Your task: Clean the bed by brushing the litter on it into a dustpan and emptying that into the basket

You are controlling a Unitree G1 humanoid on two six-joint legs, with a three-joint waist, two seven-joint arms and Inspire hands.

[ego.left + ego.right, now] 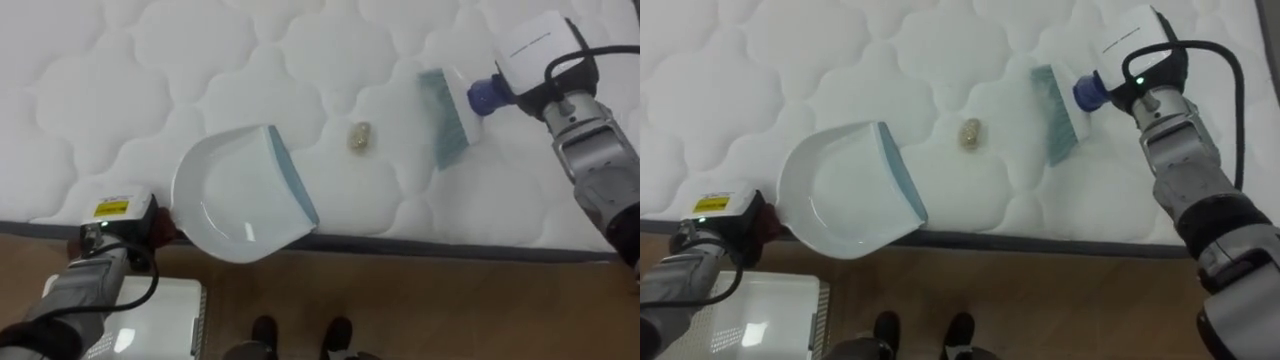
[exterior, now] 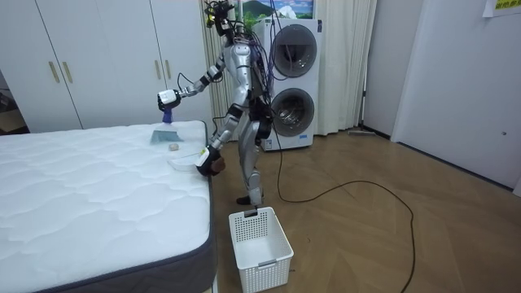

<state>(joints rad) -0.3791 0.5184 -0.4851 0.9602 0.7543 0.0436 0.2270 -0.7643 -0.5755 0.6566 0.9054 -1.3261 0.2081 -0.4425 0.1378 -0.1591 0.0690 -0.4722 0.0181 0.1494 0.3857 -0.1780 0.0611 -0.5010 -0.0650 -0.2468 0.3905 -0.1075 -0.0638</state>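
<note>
left hand [image 1: 118, 224] grasping the white dustpan [image 1: 235, 195] at the mattress [image 1: 120, 90] edge, right hand [image 1: 535, 52] grasping the brush [image 1: 445, 115], small crumpled scrap [image 1: 360, 137] lying on the mattress between pan and bristles.

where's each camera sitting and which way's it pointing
Left eye view: on the robot's head, looking down at the mattress edge; forearms, left hand and right hand show.
Right eye view: just beside it, same look, same arms.
Room view: off across the floor, facing the whole robot at the mattress.
All share the dustpan, brush and scrap.
</note>
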